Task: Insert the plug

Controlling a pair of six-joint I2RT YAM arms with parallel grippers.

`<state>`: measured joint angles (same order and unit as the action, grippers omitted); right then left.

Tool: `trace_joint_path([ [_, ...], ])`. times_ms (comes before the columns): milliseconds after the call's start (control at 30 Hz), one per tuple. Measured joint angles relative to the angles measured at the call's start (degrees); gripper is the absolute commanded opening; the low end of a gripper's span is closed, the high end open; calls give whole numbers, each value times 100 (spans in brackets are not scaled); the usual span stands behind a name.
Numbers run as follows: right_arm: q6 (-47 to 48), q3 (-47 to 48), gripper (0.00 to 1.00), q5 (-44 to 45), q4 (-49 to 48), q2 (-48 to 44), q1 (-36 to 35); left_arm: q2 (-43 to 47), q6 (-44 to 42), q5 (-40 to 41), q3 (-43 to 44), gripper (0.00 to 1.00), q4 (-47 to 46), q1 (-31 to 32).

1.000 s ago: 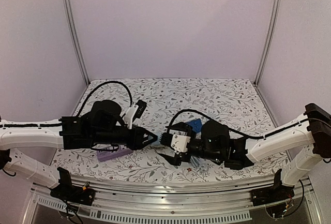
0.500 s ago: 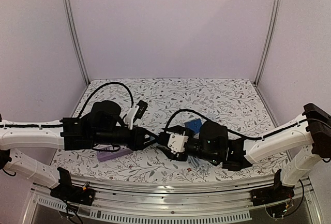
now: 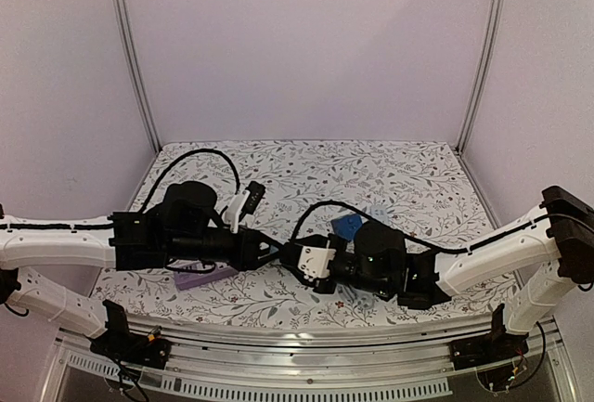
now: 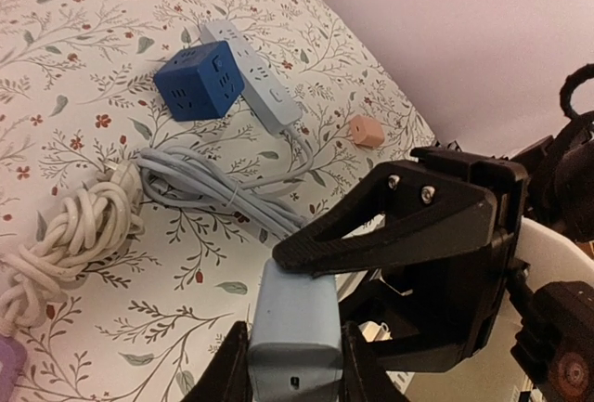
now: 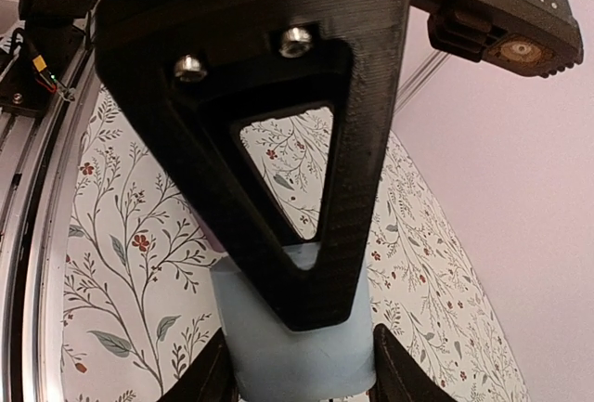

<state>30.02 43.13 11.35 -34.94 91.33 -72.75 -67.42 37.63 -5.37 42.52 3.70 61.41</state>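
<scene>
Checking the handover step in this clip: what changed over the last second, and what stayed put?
The right gripper was already next to the left gripper, and its fingers, wide apart a second ago, closed on the pale blue block that the left fingers hold. Unchanged: the left arm's grip, the blue cube socket, the white power strip and the cables.

High rear overview, plus two close wrist views (shared: the plug (image 4: 295,323))
</scene>
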Motion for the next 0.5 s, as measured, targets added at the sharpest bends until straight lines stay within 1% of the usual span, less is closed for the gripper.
trace_joint_path([
  [33,-2,0,23,2,0,2,0,0,2,0,-2,40,-2,-4],
  [67,-13,0,23,2,0,2,0,0,13,2,-4,55,-9,-2],
  [100,-44,0,22,9,0,2,0,0,11,-7,-7,64,-28,-4],
  [167,-101,0,22,61,-7,2,0,-2,-2,-37,-15,74,-101,-4],
  [200,-131,0,22,85,-4,2,2,-2,17,-46,-20,76,-138,-4],
  [300,-208,0,22,173,-9,2,2,0,-7,-55,-46,75,-179,-9],
  [500,-343,0,22,188,-22,2,2,0,-42,-4,-142,63,-212,-9],
])
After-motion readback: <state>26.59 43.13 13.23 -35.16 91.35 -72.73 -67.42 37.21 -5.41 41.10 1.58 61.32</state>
